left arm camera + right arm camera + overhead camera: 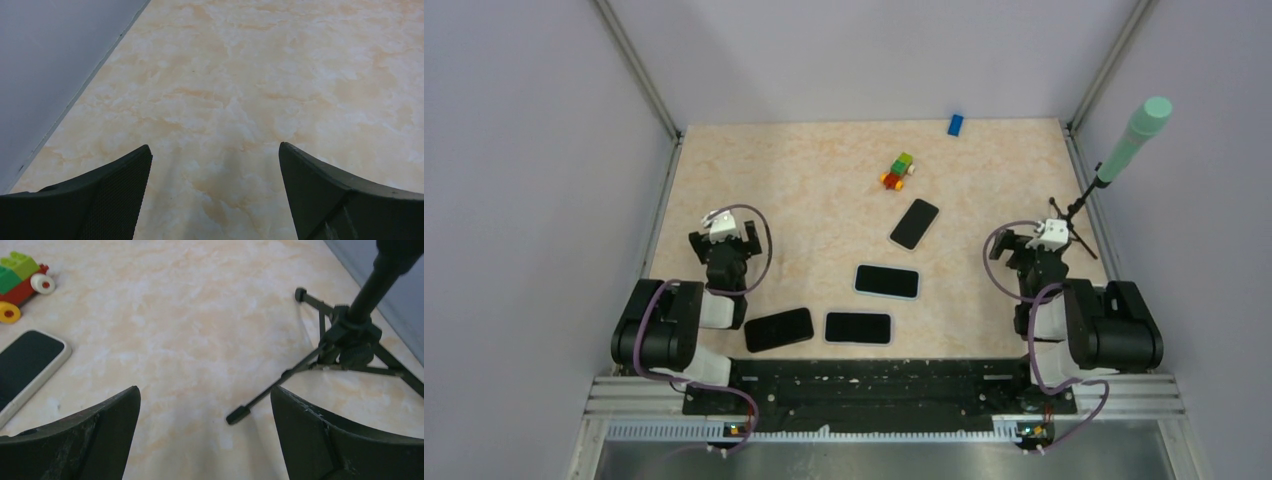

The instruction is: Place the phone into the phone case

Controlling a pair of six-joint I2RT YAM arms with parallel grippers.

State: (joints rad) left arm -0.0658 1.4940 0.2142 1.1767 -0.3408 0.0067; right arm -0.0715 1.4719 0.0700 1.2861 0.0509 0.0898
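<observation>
Marble-look table [804, 200], my left claw [215, 146] and right claw [205, 388] both gaping wide, nothing held. Black phone [778, 329] lies flat near my left base; I'd guess stiff, slick, thin, so pinch its long edges. Right wrist shows a flat pale-rimmed slab [30, 365], also seen from overhead; left wrist sees only table

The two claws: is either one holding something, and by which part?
Nothing is held. The left gripper and the right gripper both stand open, with nothing between their fingers.
</observation>
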